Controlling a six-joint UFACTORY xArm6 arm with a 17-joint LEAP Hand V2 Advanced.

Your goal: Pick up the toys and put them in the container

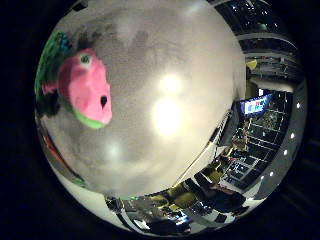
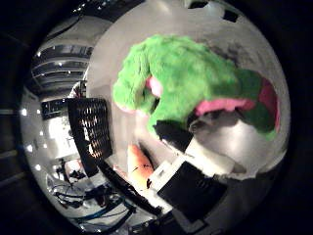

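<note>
From my remote seat, the hand (image 2: 188, 169) shows in the thumb side palm view as white and black blocks reaching in from the edge of the picture. One black fingertip (image 2: 172, 133) presses into the underside of a green plush toy (image 2: 195, 78), and the white segments behind it bend toward the toy, so I read the hand as closed around it, grasping the plush (though I only see part of the fingers, and the far side of the grip is hidden by fur).

The plush fills much of that view, so it sits close to the palm. It is bright green with pink trim along one edge and a pink patch showing in a fold of the fur. In the little finger side view I see its pink head (image 1: 87, 90), with a green rim, a small eye and a dark spot; it lies just above a pale grey table (image 1: 165, 65) whose surface throws back bright lamp glare. I cannot tell whether the toy touches the table or is lifted off it.

Farther out, a dark mesh container (image 2: 90, 129) stands beside the table area, and an orange toy (image 2: 139, 169) lies near its base, close beside the hand's white parts.
</note>
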